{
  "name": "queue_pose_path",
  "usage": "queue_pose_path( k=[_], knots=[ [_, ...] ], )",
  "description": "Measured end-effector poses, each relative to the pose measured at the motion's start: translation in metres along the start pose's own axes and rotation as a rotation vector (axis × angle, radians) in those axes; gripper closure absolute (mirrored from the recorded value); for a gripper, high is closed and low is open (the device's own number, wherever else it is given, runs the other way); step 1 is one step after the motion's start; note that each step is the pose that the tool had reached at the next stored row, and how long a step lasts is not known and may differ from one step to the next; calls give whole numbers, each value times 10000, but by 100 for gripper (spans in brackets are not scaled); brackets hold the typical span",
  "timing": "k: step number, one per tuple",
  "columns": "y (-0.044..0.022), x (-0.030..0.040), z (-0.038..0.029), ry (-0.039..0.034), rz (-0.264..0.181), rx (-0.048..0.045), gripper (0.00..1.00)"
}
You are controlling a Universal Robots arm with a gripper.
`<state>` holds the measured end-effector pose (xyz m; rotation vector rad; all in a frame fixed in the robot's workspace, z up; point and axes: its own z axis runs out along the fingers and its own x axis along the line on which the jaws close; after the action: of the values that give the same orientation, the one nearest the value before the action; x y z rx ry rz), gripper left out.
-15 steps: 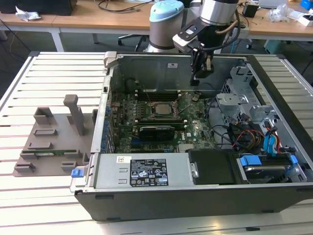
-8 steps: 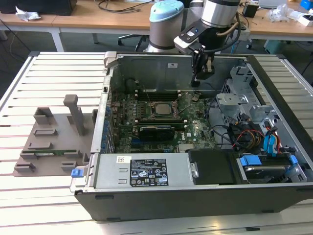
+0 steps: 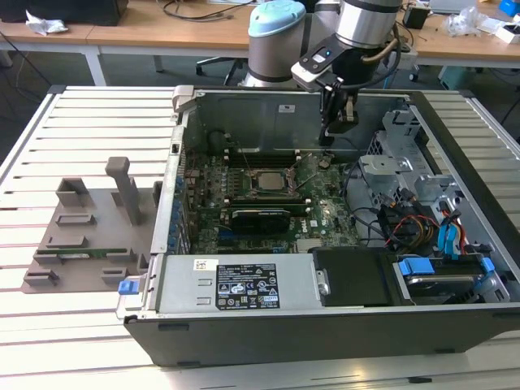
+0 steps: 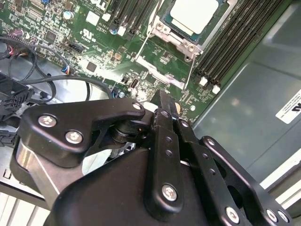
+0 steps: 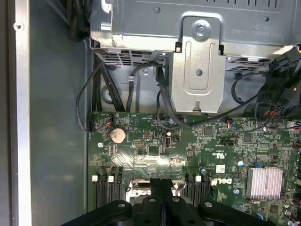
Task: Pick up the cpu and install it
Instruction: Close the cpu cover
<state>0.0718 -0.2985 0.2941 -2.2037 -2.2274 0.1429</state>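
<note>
Inside the open grey steel computer case on the slatted white worktop, the arm's black end effector hangs over the far part of the green motherboard. Its two fingers are pressed together with nothing between them; both wrist views show them meeting in a thin seam. The cpu, a small flat square chip with a silver-grey metal top, lies in the metal-framed socket near the board's middle. It sits toward the exterior view's left of the end effector, nearer the camera and well apart from it. Picking and placing look to be done, so the step in hand appears to be the tail of the install. Any further move calls for a clean path past the thin wire lever and the rows of black memory slots beside the socket. Whether the socket's frame is latched over the chip cannot be made out. In the second wrist view the cpu is cut off at the picture's edge, and the end effector's own body hides the board beneath it. A tangle of black cables covers the floor of the case beside the grey metal drive bracket.
</note>
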Motion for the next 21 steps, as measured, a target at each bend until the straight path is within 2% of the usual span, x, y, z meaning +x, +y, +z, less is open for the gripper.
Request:
queue_pose_path(
  k=[12, 21],
  knots=[
    [92, 7, 53, 0, -2, 1, 89],
    [109, 16, 206, -4, -67, 2, 89]
  ],
)
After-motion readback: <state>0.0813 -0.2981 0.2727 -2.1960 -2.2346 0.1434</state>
